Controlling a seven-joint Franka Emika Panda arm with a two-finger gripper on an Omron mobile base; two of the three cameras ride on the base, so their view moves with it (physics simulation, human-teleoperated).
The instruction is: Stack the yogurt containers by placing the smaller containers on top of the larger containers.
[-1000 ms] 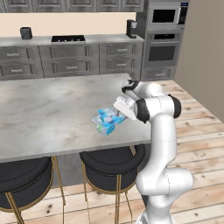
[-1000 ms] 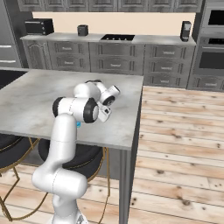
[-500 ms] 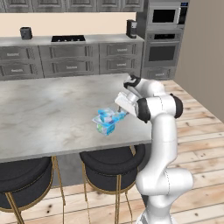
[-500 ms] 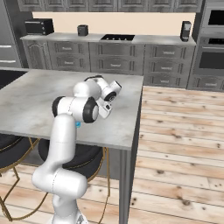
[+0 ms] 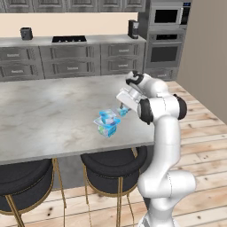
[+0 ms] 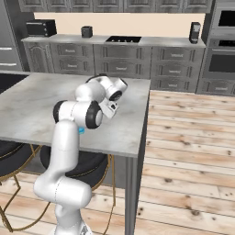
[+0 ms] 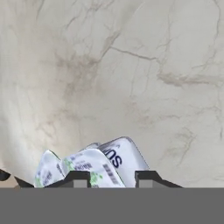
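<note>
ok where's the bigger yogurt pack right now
In the left base view, the larger yogurt pack sits on the grey island counter near its front right edge, just left of the white arm.

larger containers point(image 5: 107, 124): squarish light-blue and white pack, green-blue markings, on the counter near its front edge | smaller containers point(image 5: 123, 111): tiny light-blue translucent cup, held up in my gripper just beside the pack, apart, unstacked

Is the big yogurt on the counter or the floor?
On the counter: the big yogurt pack rests on the grey countertop.
</note>
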